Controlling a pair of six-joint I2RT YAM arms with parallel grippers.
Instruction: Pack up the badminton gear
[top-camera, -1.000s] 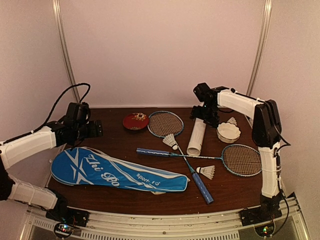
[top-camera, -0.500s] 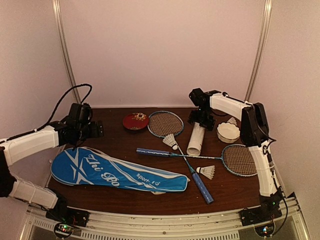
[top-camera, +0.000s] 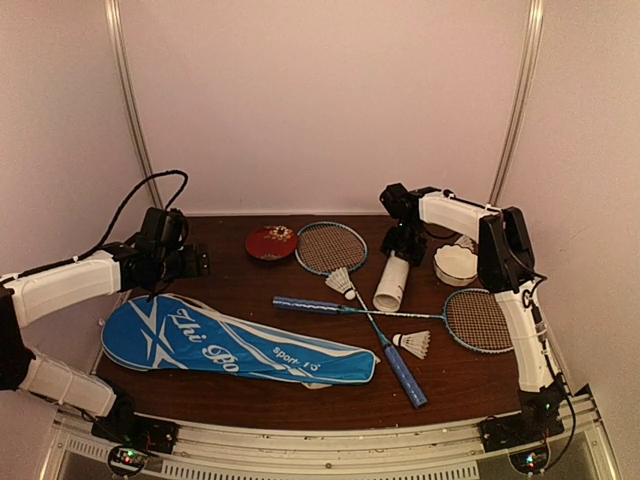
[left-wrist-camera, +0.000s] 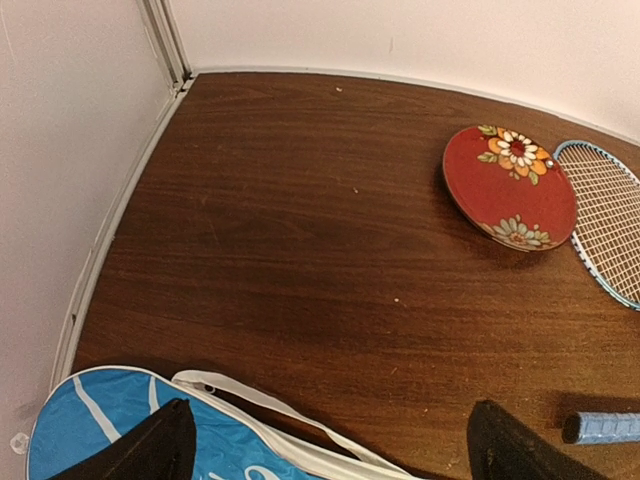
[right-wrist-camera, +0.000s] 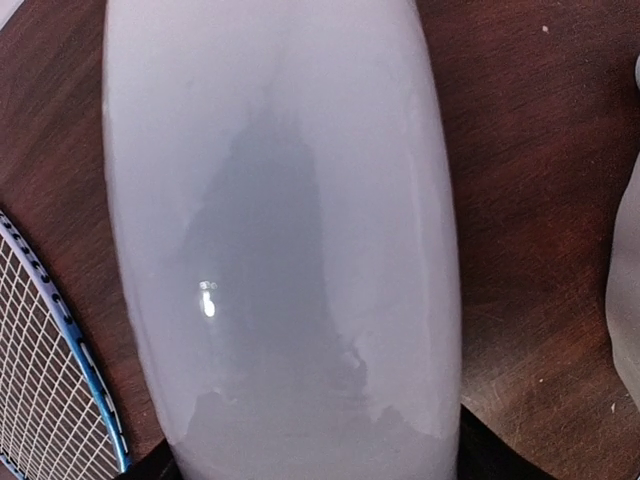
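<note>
Right gripper (top-camera: 403, 245) astride white tube (top-camera: 390, 285), grip unconfirmed: squeeze gently, centred, lest it roll; left gripper (left-wrist-camera: 330, 420) agape, empty.

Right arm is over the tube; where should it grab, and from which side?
Grip the tube near its far end, from above, jaws across its round body: it lies flat, with gaps to the racket head left and bowl right.

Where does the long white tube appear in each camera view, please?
Top external: the long white tube lies right of centre.
Left wrist: not in it.
Right wrist: the tube fills most of the frame.
Shared landmark: the blue-rimmed racket head, in all three views, just left of the tube.
</note>
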